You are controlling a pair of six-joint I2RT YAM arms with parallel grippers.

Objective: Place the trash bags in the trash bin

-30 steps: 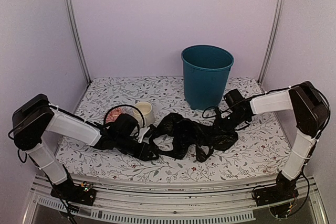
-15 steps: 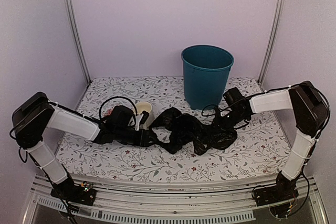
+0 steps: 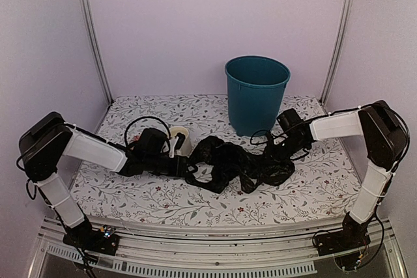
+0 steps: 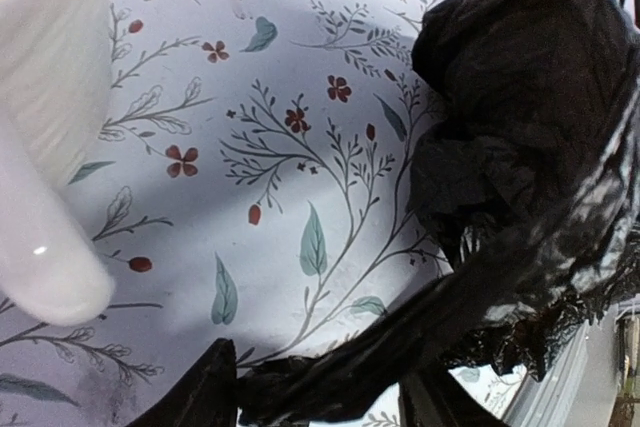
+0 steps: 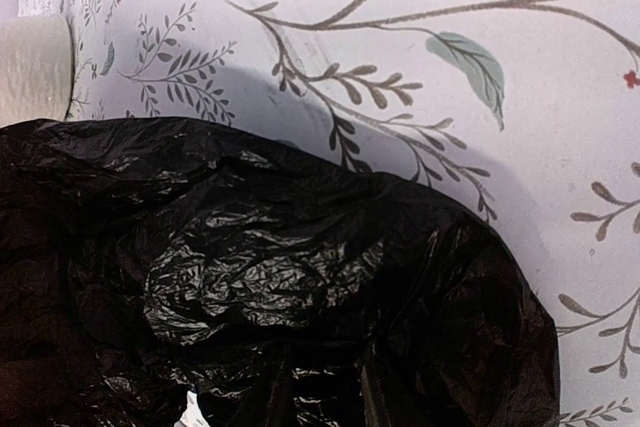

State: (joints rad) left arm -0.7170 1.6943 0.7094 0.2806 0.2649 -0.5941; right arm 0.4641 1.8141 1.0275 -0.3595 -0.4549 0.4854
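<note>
The black trash bag [image 3: 238, 164] lies crumpled across the middle of the table, in front of the teal trash bin [image 3: 256, 96], which stands upright at the back. My left gripper [image 3: 186, 164] is low at the bag's left end. In the left wrist view its jaws [image 4: 318, 397] stand open, and a twisted strand of the bag [image 4: 530, 147] runs between the fingers [image 4: 200, 397]. My right gripper [image 3: 276, 154] is at the bag's right end, where the plastic gathers up off the table into it. In the right wrist view the glossy bag [image 5: 300, 277] covers the fingers.
A cream mug [image 3: 179, 138] stands just behind my left gripper and fills the left edge of the left wrist view [image 4: 50, 127]. The flowered table cover [image 3: 130, 193] is bare near the front. Metal posts and walls close in the sides and back.
My left gripper has moved away from the near edge toward the mug, and the bag's left end came along with it. Its jaws have widened. The right arm has hardly moved.
</note>
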